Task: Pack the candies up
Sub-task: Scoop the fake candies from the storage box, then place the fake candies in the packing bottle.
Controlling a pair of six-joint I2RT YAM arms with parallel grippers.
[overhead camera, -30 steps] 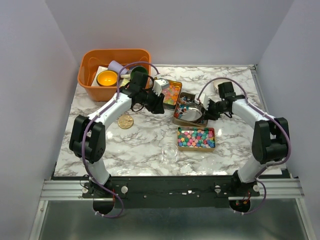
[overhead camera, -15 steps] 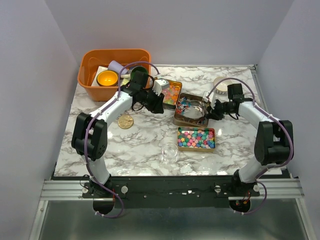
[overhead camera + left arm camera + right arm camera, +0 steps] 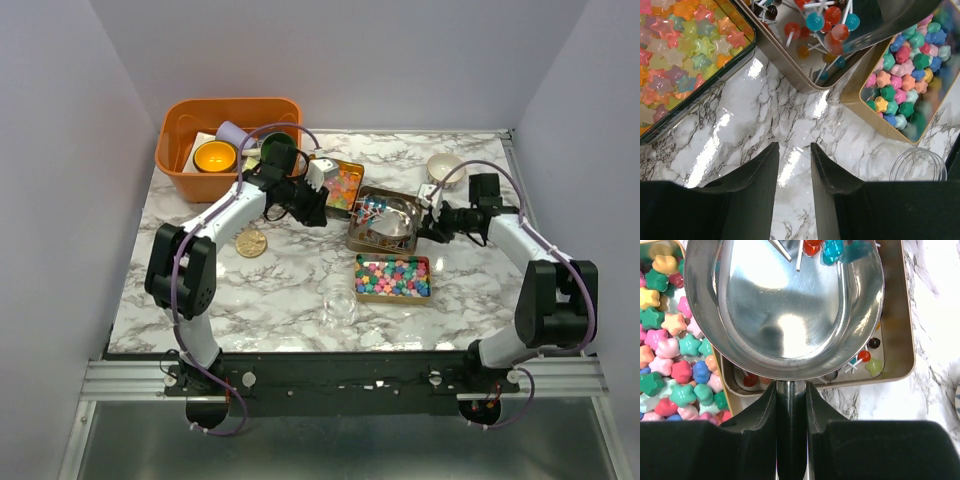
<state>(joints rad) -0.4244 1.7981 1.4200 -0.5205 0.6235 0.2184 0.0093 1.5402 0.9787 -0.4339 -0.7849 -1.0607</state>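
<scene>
The candies (image 3: 393,276) fill three open tins at the top view's centre. Over the middle tin (image 3: 897,315) the right gripper (image 3: 791,395) pinches a steel scoop (image 3: 785,305) by its handle; the left gripper (image 3: 793,170), jaws parted, empty, hangs above the marble table (image 3: 765,115)

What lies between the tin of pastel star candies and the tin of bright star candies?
The tin of lollipops, under the metal scoop; clearest in the left wrist view.

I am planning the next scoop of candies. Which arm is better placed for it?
Right. The right gripper is shut on the metal scoop, which is over the lollipop tin. The left gripper is open and empty, above the marble table.
</scene>
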